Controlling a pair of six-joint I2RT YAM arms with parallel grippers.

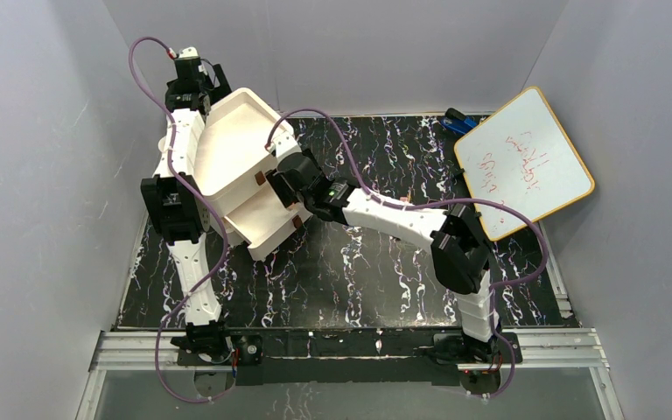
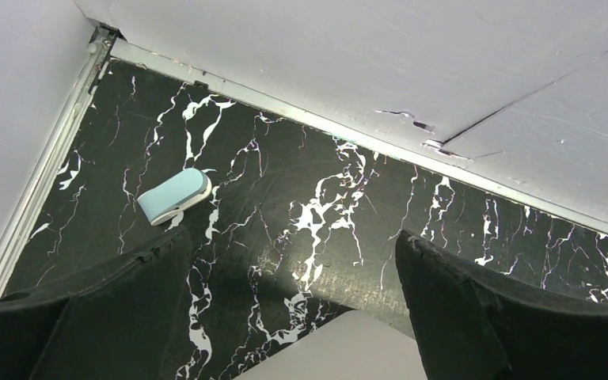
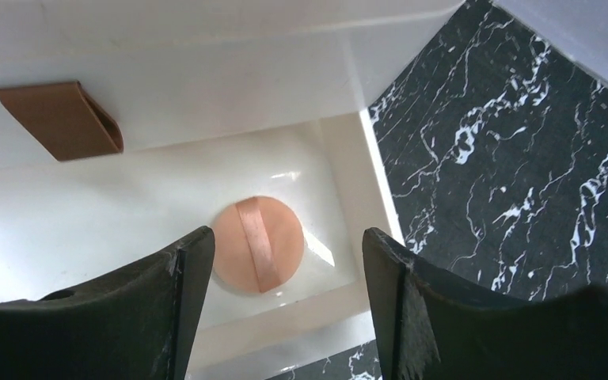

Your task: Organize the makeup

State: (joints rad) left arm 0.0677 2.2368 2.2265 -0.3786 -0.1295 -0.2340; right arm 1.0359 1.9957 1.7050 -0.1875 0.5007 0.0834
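Now the round disc (image 3: 257,244) lies flat in the open white drawer (image 3: 87,229), close to its corner. It is round, so we think any side will do for a pinch. Our right hand (image 3: 285,247) hangs right above it, fingers apart, holding nothing. Our left hand (image 2: 291,241), fingers apart too, is well away over the back of the worktop (image 2: 285,182). So the right hand is nearer.

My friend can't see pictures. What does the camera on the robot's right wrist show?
A round peach disc with a coppery stripe lies in an open white drawer, framed by the right gripper, whose black jaws stand open and empty. A brown handle sits on the white panel above, and the black marbled table shows at the right.
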